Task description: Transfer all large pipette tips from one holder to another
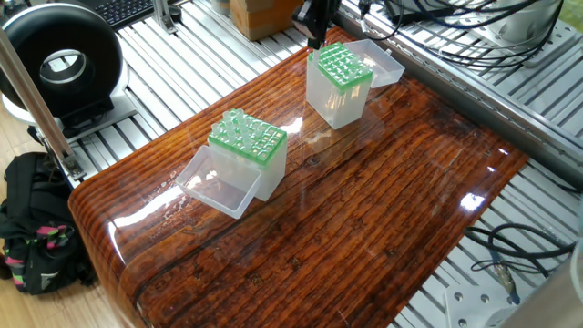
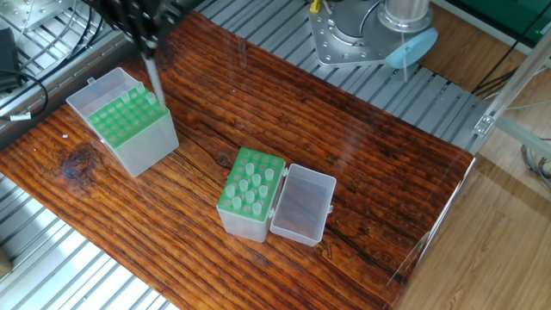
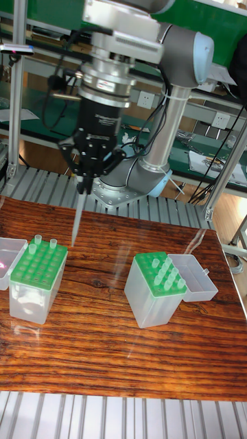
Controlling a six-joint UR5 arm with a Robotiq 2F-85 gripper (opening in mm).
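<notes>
Presently, at left in the tall fixed view, the clear plastic holder with green perforated rack (image 3: 36, 280) on the glossy wooden counter (image 3: 103, 336) shows three tips seated along its far edge; most holes look vacant. Right of it, the second clear holder with green rack and open lid (image 3: 159, 288) retains several long translucent whitish pipette tips (image 3: 167, 273), so most of the transfer appears outstanding. The black two-finger gripper (image 3: 81, 184) hangs vertically, clenched on one translucent tip (image 3: 76, 219), whose point hovers above the left holder's far right corner.
</notes>
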